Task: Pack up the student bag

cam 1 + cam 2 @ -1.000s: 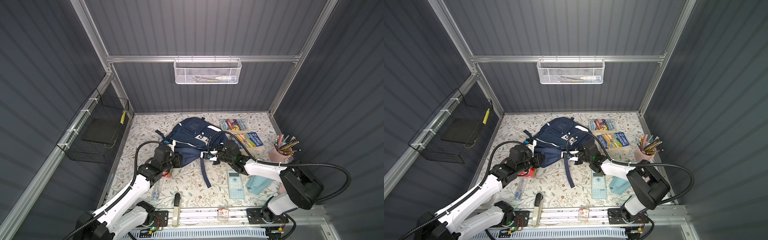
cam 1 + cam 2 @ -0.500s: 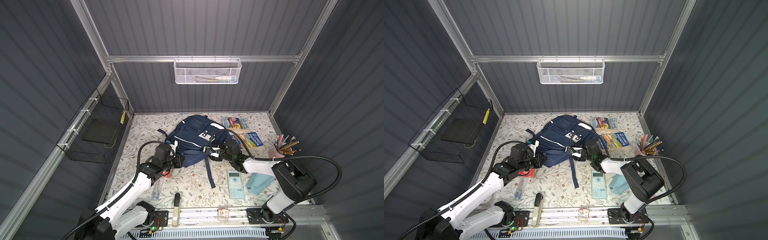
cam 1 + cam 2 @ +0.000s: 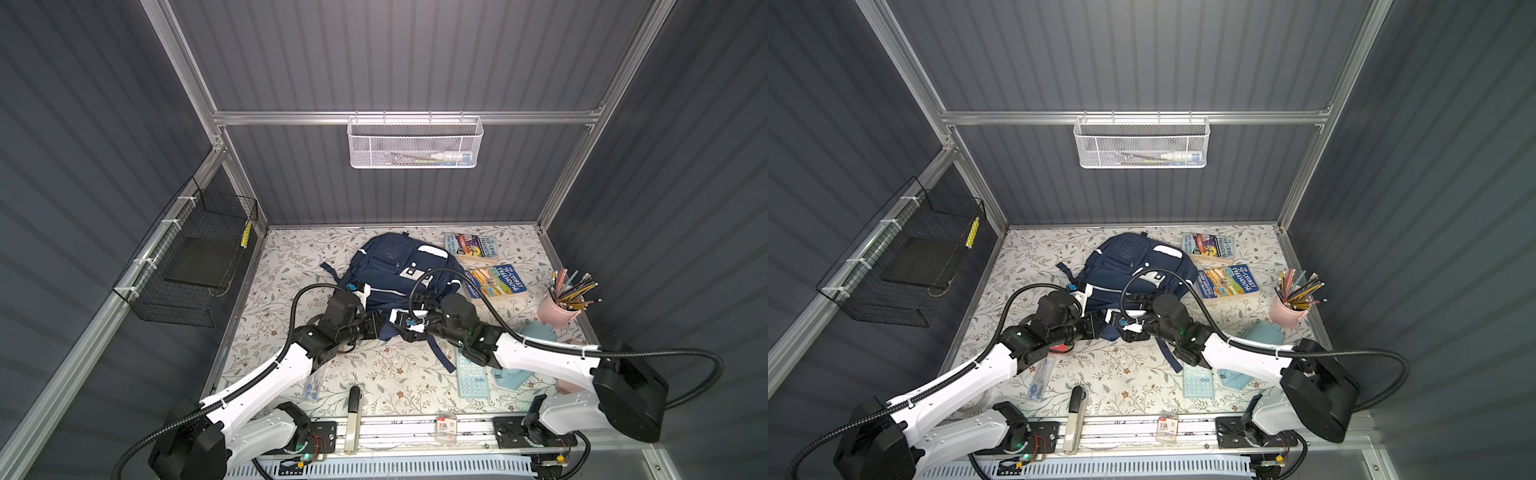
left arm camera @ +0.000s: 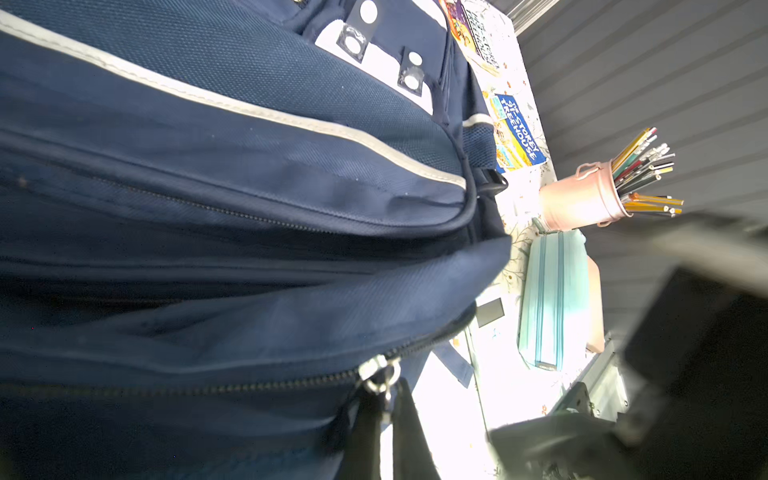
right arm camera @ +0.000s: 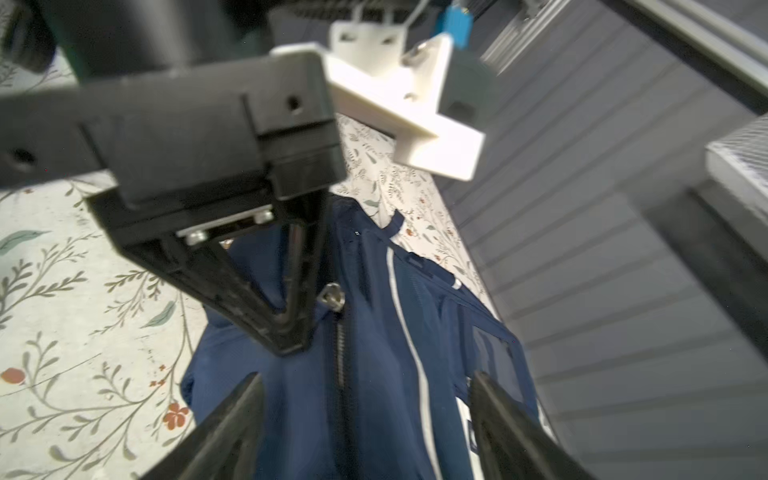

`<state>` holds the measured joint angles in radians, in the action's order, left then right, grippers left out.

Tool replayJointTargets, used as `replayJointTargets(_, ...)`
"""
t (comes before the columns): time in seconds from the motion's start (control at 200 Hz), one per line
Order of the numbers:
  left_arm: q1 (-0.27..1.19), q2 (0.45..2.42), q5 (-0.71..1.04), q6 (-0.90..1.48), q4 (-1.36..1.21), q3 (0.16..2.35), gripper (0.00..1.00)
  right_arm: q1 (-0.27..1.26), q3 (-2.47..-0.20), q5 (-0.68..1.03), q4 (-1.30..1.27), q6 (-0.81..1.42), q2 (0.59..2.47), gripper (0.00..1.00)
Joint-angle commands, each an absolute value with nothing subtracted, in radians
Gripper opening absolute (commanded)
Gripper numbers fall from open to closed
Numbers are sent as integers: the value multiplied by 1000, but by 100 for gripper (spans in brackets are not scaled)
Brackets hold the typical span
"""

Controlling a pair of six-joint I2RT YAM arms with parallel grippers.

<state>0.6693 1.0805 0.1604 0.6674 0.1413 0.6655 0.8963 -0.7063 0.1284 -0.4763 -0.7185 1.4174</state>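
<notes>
R wrist view: right gripper (image 5: pixel 365 378) spread wide, left gripper (image 5: pixel 291 343) pinching student bag (image 5: pixel 299 411); unclear from top.

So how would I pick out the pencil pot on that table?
Take the flowery tabletop and follow its edge on the right arm's side. The pencil pot stands upright there, just beyond the blue Treehouse book. It is the only cup, pink and bristling with coloured pencils, while the pale-blue pouch beside it lies flat.

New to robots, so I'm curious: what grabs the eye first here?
A navy student bag lies in the middle of the floral table. The left gripper pinches its zip pull; the right gripper hangs open over it. A pink cup of pencils stands far right.
</notes>
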Motion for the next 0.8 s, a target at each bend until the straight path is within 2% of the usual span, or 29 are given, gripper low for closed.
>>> replayJointTargets(0.0, 676, 1040, 155, 677, 87, 698, 0, 890, -751, 108, -444, -712, 1475, 75)
replayJointTargets(0.085, 676, 1026, 156, 671, 115, 705, 0, 887, -765, 138, -457, -710, 1510, 69)
replayJointTargets(0.145, 675, 1024, 160, 670, 121, 704, 0, 888, -788, 144, -429, -719, 1538, 59)
replayJointTargets(0.205, 675, 1023, 166, 675, 118, 696, 0, 888, -801, 141, -411, -729, 1553, 41)
replayJointTargets(0.275, 675, 1013, 141, 670, 135, 694, 0, 888, -787, 139, -408, -741, 1548, 10)
replayJointTargets(0.33, 672, 994, 87, 658, 178, 701, 0, 887, -762, 142, -419, -751, 1539, 0)
replayJointTargets(0.415, 629, 985, 65, 613, 255, 732, 0, 887, -728, 157, -423, -784, 1524, 0)
replayJointTargets(0.565, 428, 1023, 243, 567, 283, 752, 0, 886, -690, 208, -392, -842, 1485, 0)
replayJointTargets(0.715, 346, 1063, 224, 473, 356, 798, 0, 873, -670, 207, -370, -862, 1460, 0)
replayJointTargets(0.79, 269, 1094, 306, 464, 342, 795, 0, 861, -645, 218, -375, -855, 1432, 0)
